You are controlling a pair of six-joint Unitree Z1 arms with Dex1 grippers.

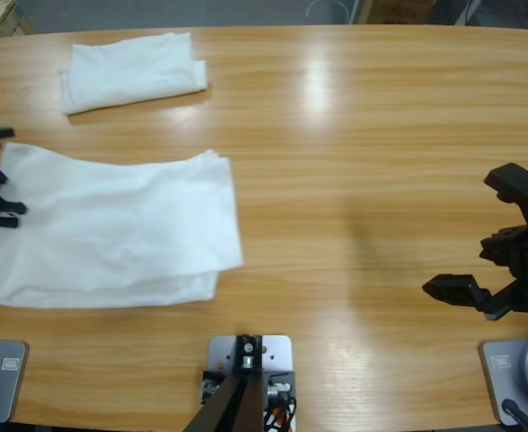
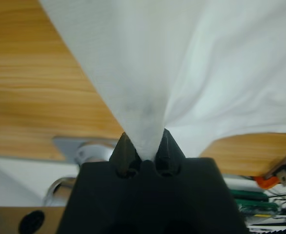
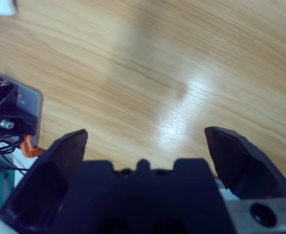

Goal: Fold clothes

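The left gripper's (image 2: 145, 146) fingers pinch the large white garment (image 1: 111, 229) at its left edge, half cut off by the frame. The right gripper's (image 1: 493, 238) fingers gape empty, well right of it. A smaller folded garment (image 1: 130, 70) lies beyond it on the worktop (image 1: 362, 135).

Overhead, looking down at a slant on the wooden table (image 1: 353, 162); left wrist close against white cloth (image 2: 181, 63); right wrist tilted down over bare wood, shared with overhead.

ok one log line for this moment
left gripper: shut on large white garment | right gripper: open, over bare table | small folded garment: far side, untouched
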